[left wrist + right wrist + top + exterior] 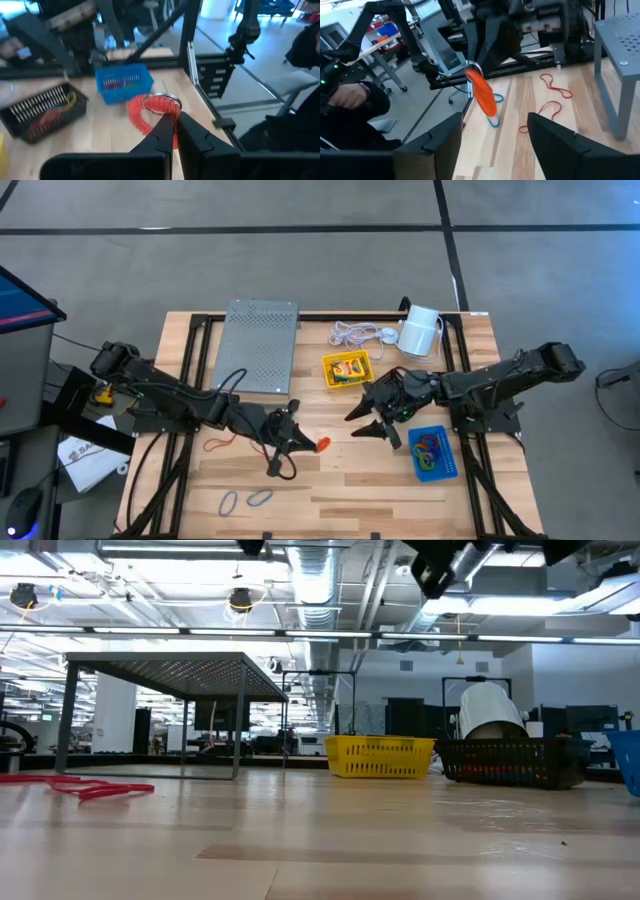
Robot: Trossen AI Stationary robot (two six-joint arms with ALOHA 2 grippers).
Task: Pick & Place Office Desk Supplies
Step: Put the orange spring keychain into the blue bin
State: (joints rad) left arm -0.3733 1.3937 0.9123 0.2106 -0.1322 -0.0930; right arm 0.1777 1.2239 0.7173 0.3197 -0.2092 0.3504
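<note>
Clamped tight, the left gripper pinches an orange-red spiral keychain that hangs off its tips at the lower centre of the high view, above bare tabletop. Opposite it, the right gripper stands spread with nothing between its fingers, just right of centre.

A strip of bare wood lies between the two grippers. Behind the right gripper, toward the frame's top, sits the yellow tray with a crayon box inside; at lower right the blue tray holds coloured bands and lies close to the table's right edge. The black mesh tray shows in the left wrist view, beside the blue one.

At upper centre a grey perforated stand takes up the space near the far edge, with a white cord and a white cylinder to its right. Loose red bands lie at lower left, and two bluish loops rest near the front edge.
</note>
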